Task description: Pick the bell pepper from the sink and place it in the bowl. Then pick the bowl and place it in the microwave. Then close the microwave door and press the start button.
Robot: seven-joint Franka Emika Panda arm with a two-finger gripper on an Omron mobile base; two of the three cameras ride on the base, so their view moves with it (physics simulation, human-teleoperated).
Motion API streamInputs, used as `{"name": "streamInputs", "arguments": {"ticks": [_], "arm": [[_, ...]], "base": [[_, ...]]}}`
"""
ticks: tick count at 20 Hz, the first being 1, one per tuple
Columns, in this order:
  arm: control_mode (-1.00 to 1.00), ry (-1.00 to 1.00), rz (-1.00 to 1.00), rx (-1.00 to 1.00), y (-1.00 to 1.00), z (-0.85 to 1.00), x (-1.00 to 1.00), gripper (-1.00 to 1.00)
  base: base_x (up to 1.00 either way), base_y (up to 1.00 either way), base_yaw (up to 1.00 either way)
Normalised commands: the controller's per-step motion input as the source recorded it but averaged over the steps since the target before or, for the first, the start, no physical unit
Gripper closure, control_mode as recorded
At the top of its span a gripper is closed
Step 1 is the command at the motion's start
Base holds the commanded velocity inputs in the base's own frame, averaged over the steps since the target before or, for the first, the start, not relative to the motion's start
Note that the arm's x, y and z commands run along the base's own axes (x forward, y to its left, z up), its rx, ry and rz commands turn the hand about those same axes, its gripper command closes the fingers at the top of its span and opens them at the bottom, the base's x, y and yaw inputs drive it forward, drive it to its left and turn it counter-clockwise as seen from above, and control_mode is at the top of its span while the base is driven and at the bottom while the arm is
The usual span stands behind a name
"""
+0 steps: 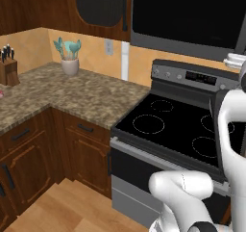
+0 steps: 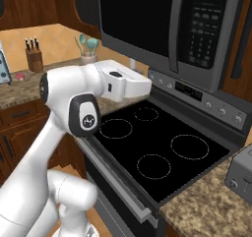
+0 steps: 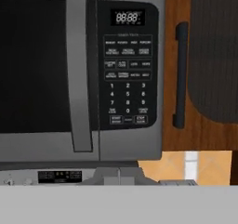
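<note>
A closed microwave door (image 3: 46, 69) faces the hand camera, keypad (image 3: 128, 74) on its right; with the gripper's fingers clenched on nothing, a slightly misaimed push could strike a neighbouring key rather than the start button (image 3: 116, 119).

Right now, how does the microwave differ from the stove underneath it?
The microwave hangs up under the cabinets; the stove stands below, between the counters. The microwave faces forward with an upright dark glass door and vertical handle; the stove shows a flat black top with ringed burners. The microwave's keypad runs down its right side; the stove's controls line its back panel. Both are black and grey.
</note>
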Motion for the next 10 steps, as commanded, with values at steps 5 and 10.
{"name": "streamInputs", "arguments": {"ticks": [5,10], "arm": [[-1.00,0.00,0.00,0.00,-0.32,0.01,0.30,1.00],[-1.00,0.00,0.00,0.00,-0.33,0.00,0.33,1.00]], "base": [[0.00,0.00,0.00],[0.00,0.00,0.00]]}}
